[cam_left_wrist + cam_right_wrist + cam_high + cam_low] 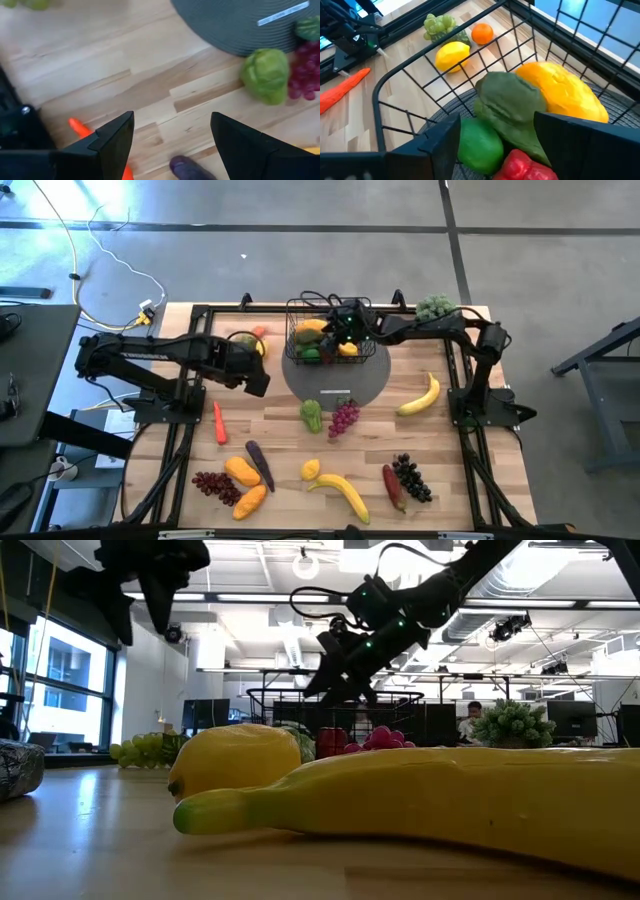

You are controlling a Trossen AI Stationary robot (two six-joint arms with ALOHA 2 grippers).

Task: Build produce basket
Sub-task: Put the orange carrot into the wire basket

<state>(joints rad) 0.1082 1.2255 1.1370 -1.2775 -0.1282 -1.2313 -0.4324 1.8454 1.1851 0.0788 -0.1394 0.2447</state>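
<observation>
The right gripper (345, 330) hangs inside the top of the basket (296, 308), its two dark fingers spread wide with nothing between them, poised just above the pile already in there: a yellow-orange fruit (565, 92), a dark green leafy piece (512, 107), a lime (480, 145) and a red pepper (527, 167). So that arm looks to have no load and sits right over the basket itself. The left gripper (256, 378) is out beside the basket, over bare table between the basket and the carrot (219, 422); its fingers are also parted wide and empty. From that gripper the carrot lies close below and slightly away from the basket, with its long axis running roughly front to back on the table. The purple eggplant (260, 465) lies beyond the carrot, farther from the basket. By my reckoning the left arm is clearly the nearer one for either piece, and would want its fingers set across the carrot's length.
</observation>
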